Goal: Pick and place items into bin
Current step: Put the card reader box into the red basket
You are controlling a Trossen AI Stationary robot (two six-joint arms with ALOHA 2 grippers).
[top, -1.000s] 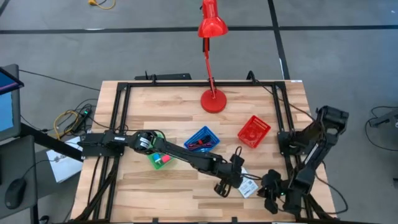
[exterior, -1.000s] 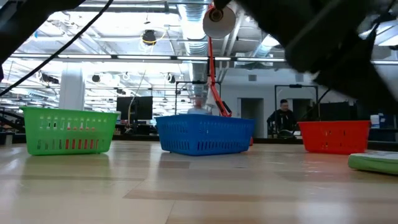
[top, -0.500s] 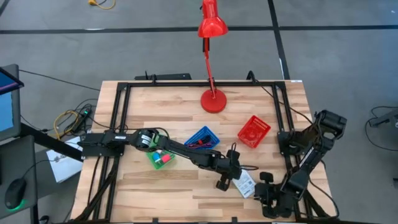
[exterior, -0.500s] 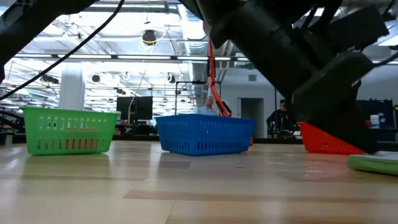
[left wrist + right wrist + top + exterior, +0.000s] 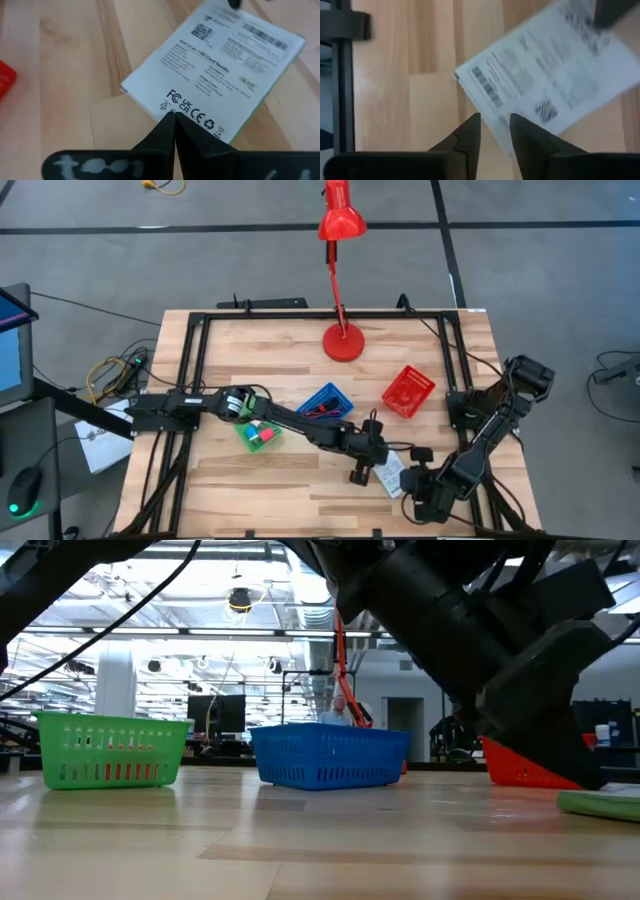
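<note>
**Both grippers close to the white packet**

Over the last second the right arm has hardly shifted, so the right gripper (image 5: 420,480) still sits just beside the white printed packet (image 5: 392,473). The left gripper (image 5: 362,470) has drawn back a little toward the table's middle, and the packet has shifted with it. This reads as two arms working to get a flat thing off the wood, a step not yet done: the packet still lies on the table (image 5: 270,350).

In the left wrist view the left arm's two dark fingers are pressed together into a single point, their tip resting at the packet's printed edge (image 5: 215,80). In the right wrist view the right arm's fingers stand slightly apart, a narrow gap between them, with the packet's corner (image 5: 545,85) just ahead of them; they hold nothing.

The packet is thin, flat and rectangular, glossy white card with small black print, barcodes and a green rim showing at one side. It lies flush on the pale, smooth wooden planks, so an edge will probably be hard to catch. The bins are moulded plastic lattice: the blue bin (image 5: 325,404) already holds dark loose items, the green bin (image 5: 259,435) holds a red cube (image 5: 267,436), and the red bin (image 5: 408,392) stands near the packet. A red desk lamp (image 5: 343,340) stands at the far side.
</note>
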